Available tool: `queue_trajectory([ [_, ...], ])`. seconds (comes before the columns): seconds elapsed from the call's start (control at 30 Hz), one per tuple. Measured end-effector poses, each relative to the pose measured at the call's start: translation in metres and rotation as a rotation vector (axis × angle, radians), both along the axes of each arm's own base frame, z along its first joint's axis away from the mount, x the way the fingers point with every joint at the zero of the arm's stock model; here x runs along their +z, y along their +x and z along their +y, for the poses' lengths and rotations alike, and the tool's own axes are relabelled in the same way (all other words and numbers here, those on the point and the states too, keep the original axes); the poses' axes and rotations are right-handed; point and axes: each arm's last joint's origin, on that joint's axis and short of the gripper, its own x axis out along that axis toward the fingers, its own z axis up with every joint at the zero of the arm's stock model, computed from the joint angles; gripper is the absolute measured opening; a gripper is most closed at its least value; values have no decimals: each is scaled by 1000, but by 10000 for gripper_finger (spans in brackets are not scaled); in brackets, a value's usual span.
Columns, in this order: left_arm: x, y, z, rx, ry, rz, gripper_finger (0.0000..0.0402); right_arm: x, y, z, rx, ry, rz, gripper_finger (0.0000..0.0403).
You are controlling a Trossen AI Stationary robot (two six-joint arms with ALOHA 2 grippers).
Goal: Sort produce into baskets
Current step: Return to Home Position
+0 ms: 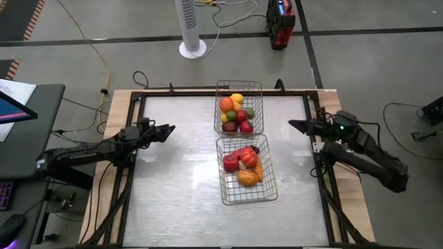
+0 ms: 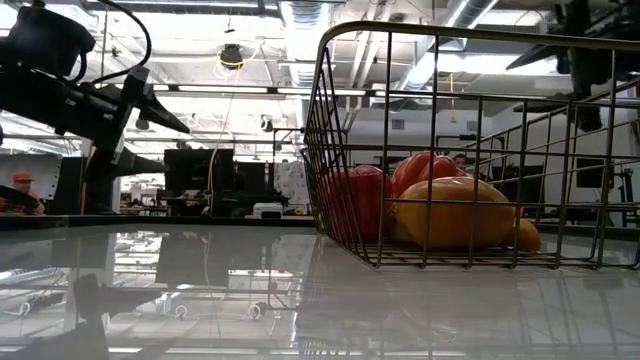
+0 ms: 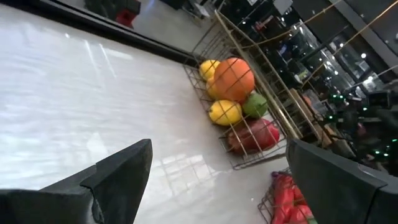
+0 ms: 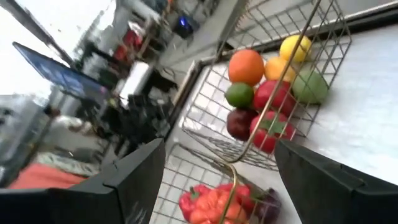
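Note:
Two wire-mesh baskets stand end to end at the table's middle. The far basket (image 1: 239, 107) holds an orange, lemons, limes and red apples; it also shows in the left wrist view (image 3: 239, 93) and the right wrist view (image 4: 267, 87). The near basket (image 1: 247, 169) holds red peppers, a tomato and orange produce, seen close in the low view (image 2: 450, 210). My left gripper (image 1: 168, 129) hangs open and empty left of the baskets, its fingertips (image 3: 219, 146) apart. My right gripper (image 1: 294, 125) hangs open and empty right of them, pointing at them (image 4: 217, 149).
The table has a dark frame along its edges (image 1: 208, 92). A white fan stand (image 1: 192, 31) and a red device (image 1: 280, 24) stand on the floor beyond the far edge. A desk with a screen (image 1: 14, 111) stands at the left.

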Motion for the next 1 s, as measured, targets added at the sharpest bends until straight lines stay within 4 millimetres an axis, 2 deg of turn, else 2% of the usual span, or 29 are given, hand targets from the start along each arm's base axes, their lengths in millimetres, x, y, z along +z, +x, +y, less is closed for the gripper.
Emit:
queue_trajectory([
  [0.2, 0, 2, -6, -2, -24, -62, 357, -11, -12, 7, -32, -8, -101, 328],
  [0.33, 0, 4, -12, 18, -10, -63, 357, -18, -8, 5, -24, 3, -82, 328],
  [0.57, -1, 6, -22, 7, 1, -49, 357, -32, 5, 2, 28, -5, -175, 328],
  [0.7, -1, 6, -27, -2, 9, -49, 357, -45, 13, 2, 73, 58, -226, 328],
  [1.0, -1, 4, -41, 51, 35, -74, 357, -52, 21, 9, 137, 128, -304, 328],
])
